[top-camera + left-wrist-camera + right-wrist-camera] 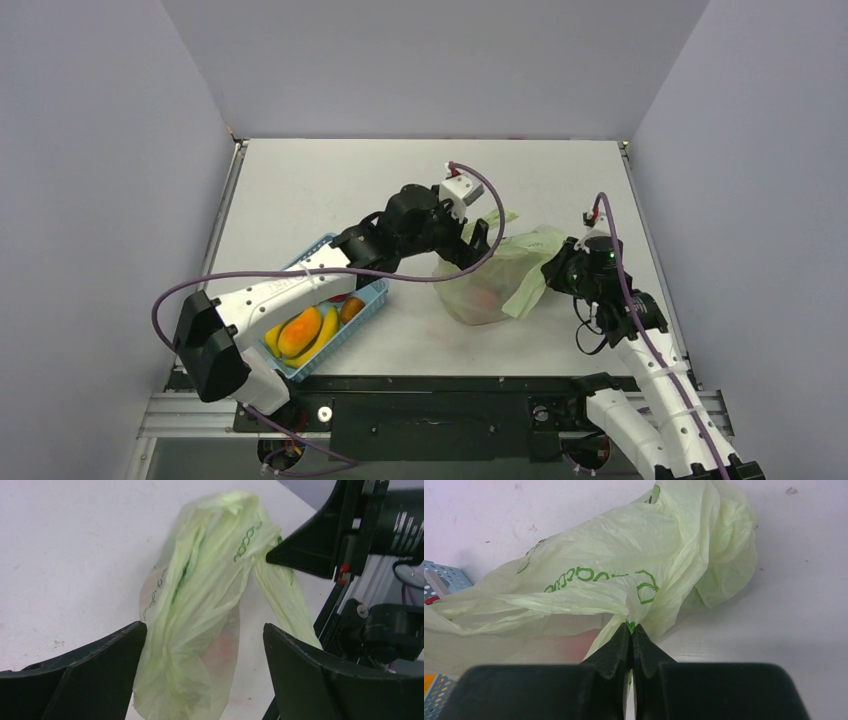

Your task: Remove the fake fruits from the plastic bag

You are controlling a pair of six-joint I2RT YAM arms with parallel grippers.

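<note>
Plain grey-violet walls close in a white matte table (pixel 330 180) on three sides; its top has a few small dark marks. On it lies the thin, crinkly, pale yellow-green plastic bag (pixel 490 285), directly in front of both tools.

Behind the left tool, close beside its arm, stands the blue lattice plastic basket (pixel 378 292) with yellow bananas (pixel 325 335) and an orange fruit (pixel 298 333).

The right gripper (pixel 631 630) is closed tight on a twisted fold of the film near the green print. I judge it holds this part so that the bag gets some tension and does not slide.

The left gripper (pixel 202 645) is spread wide, with the body of the bag between its fingers. Whether they touch the film I cannot tell. I think it is placed so to take the other side.

At least one fake fruit is inside the bag. Only a reddish shape shows through the film, and any others I cannot make out.
</note>
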